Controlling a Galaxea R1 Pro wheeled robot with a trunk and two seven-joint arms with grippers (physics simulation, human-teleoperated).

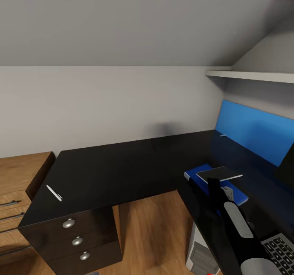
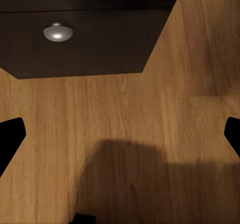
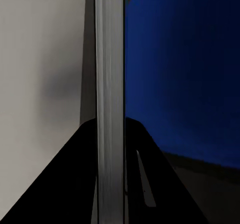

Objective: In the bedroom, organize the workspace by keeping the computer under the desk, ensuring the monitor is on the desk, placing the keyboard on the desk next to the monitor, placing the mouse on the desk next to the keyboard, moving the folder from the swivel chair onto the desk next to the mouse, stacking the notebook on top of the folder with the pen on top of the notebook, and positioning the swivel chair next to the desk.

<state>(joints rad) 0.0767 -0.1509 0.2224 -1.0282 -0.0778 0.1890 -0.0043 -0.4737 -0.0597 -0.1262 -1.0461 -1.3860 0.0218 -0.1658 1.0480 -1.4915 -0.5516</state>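
The black L-shaped desk (image 1: 122,165) spans the head view. On its right wing lies the blue folder (image 1: 240,197). Just over the folder, slightly tilted, is the grey notebook (image 1: 219,172), and my right gripper (image 1: 212,183) is shut on its near edge. In the right wrist view the notebook's white page edge (image 3: 110,84) runs between the fingers of the right gripper (image 3: 111,126). The white pen (image 1: 54,193) lies on the desk's left end. The keyboard (image 1: 281,250) shows at the lower right. The computer (image 1: 200,253) stands under the desk. My left gripper (image 2: 120,136) is open over the wooden floor.
A light wooden dresser (image 1: 20,177) stands against the desk's left end. The drawer unit has round silver knobs (image 1: 68,223) (image 2: 58,32). A blue wall panel (image 1: 253,132) backs the right wing, with a white shelf (image 1: 253,76) above it. A dark shape (image 1: 288,165) sits at the right edge.
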